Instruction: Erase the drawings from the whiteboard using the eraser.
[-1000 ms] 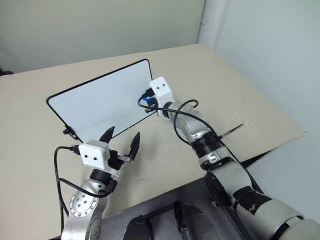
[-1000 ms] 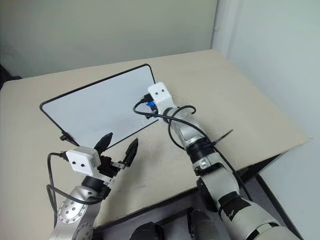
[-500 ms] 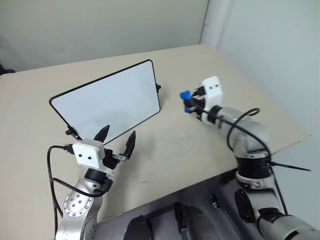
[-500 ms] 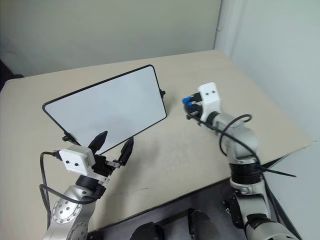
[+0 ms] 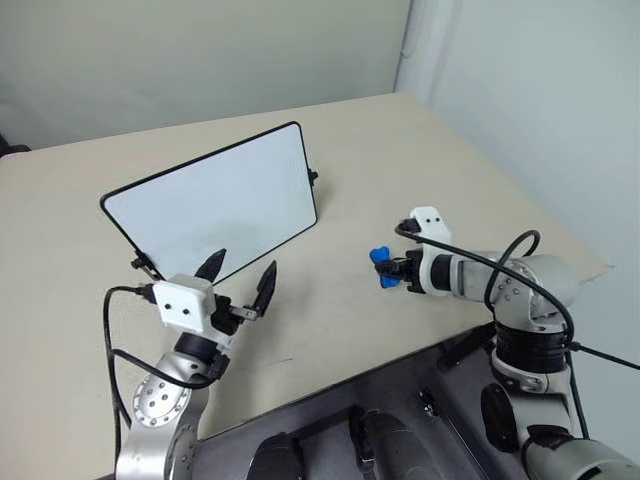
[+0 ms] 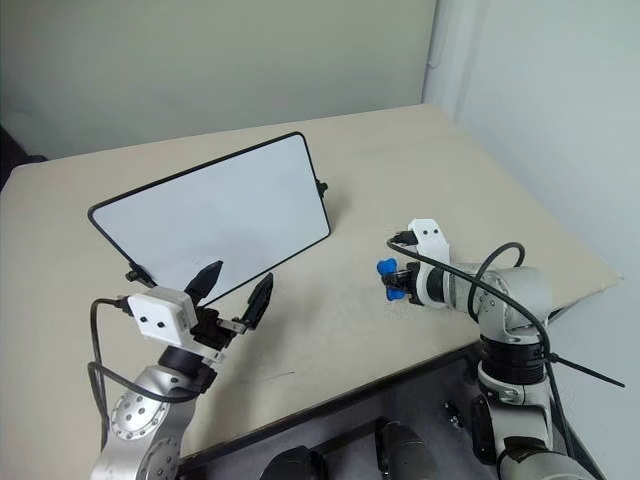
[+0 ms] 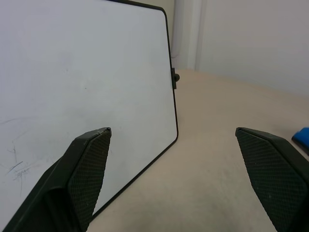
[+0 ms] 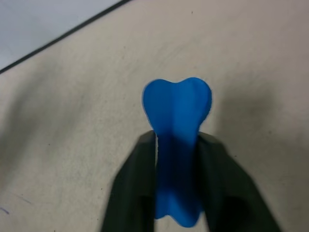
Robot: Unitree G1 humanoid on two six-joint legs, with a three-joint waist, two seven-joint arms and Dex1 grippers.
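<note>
1. Nearest to me, my left gripper [image 5: 240,280] hovers above the table [image 5: 380,150] with its two black fingers spread wide apart and nothing between them. It points toward the lower edge of the whiteboard.
2. Out on my right side, my right gripper [image 6: 395,282] is low over the table, with its fingers [image 8: 140,179] pressed against the narrow waist of the eraser [image 8: 177,125]. The blue bone-shaped block sits between them, one rounded end sticking out past the fingertips. From the pictures I cannot tell whether the eraser touches the tabletop.
3. Farther off, left of the eraser and well apart from it, the whiteboard [image 5: 210,200] stands tilted back on the table, its black frame and a small side clip [image 5: 313,177] showing.
4. On the board's face I see only faint grey marks near the lower corner closest to my left gripper; no blue scribble can be made out.
</note>
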